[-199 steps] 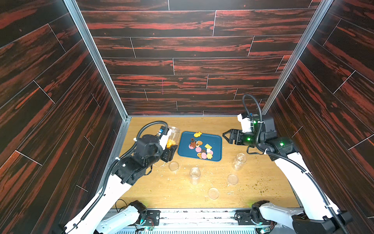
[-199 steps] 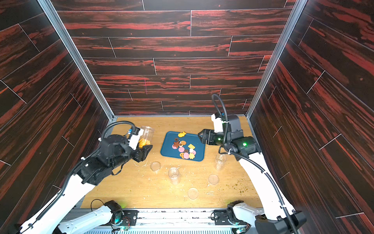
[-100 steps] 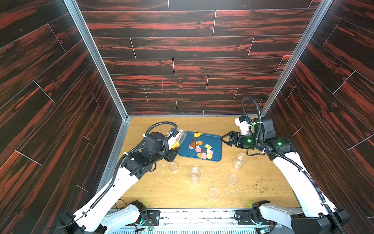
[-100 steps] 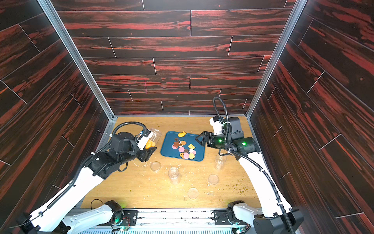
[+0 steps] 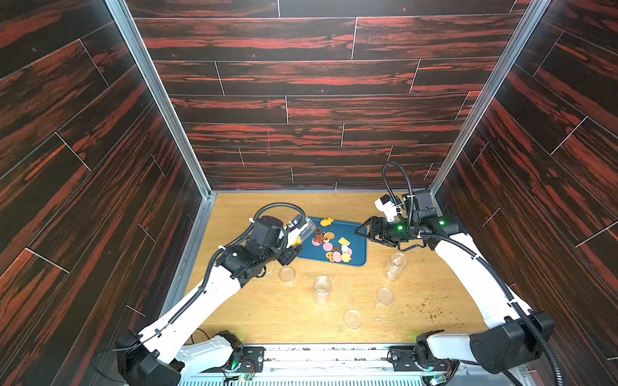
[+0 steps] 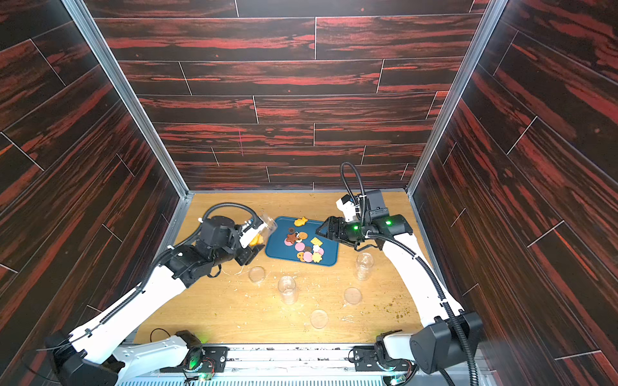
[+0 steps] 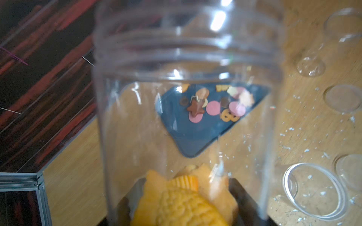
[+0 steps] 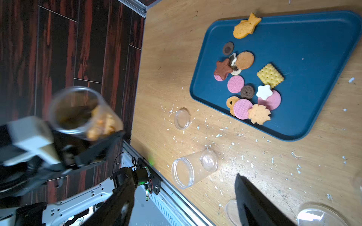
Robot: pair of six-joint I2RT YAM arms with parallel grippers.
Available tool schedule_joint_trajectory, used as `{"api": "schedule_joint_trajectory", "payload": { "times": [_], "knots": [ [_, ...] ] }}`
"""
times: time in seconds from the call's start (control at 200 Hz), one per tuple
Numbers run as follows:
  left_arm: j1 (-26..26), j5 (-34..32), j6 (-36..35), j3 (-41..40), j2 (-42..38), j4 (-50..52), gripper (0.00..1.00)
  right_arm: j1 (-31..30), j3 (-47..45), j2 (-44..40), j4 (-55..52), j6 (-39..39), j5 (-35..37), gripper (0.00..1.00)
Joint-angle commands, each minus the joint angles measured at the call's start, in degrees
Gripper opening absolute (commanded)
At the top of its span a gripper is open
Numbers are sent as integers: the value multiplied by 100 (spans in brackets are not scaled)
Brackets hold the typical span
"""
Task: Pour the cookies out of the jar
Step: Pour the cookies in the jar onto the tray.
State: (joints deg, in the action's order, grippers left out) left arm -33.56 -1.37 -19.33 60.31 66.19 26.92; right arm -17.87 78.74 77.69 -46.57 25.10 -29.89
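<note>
My left gripper (image 5: 294, 242) is shut on a clear jar (image 5: 303, 230), tilted over with its mouth above the left edge of the blue tray (image 5: 355, 234). Orange cookies (image 5: 296, 240) lie at the jar's closed end between the fingers; in the left wrist view a fish-shaped cookie (image 7: 182, 201) fills that end of the jar (image 7: 186, 58). Several cookies (image 5: 334, 245) lie on the tray (image 8: 313, 58), pink, brown, yellow and white cookies (image 8: 244, 88). My right gripper (image 5: 363, 234) hangs open over the tray's right edge, holding nothing.
Two empty clear jars (image 5: 322, 289) (image 5: 394, 265) stand on the wooden table in front of the tray. Three clear lids (image 5: 287, 274) (image 5: 384, 295) (image 5: 352, 319) lie around them. Pale crumbs are scattered over the table. Dark walls close in left, right and back.
The left gripper has carried the jar slightly rightward at the tray's edge and turned it a little. The right gripper has drifted left over the tray's edge.
</note>
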Motion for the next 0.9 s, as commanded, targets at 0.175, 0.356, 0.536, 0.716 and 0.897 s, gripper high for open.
{"api": "schedule_joint_trajectory", "payload": {
  "times": [0.175,0.356,0.536,0.716,0.897],
  "knots": [
    [-15,38,-312,-183,361,-535,56,-47,37,47,242,19,-1117,82],
    [-10,150,-353,-160,465,-477,56,-269,19,56,394,79,-1256,81],
    [-10,104,-565,-154,525,-401,56,-314,-161,-15,431,140,-1188,81],
    [-14,-39,-786,-268,712,-380,56,-314,-58,-142,248,128,-979,81],
    [-14,-84,-660,-284,944,-379,56,-311,197,-152,-142,21,-523,81]
  ]
}}
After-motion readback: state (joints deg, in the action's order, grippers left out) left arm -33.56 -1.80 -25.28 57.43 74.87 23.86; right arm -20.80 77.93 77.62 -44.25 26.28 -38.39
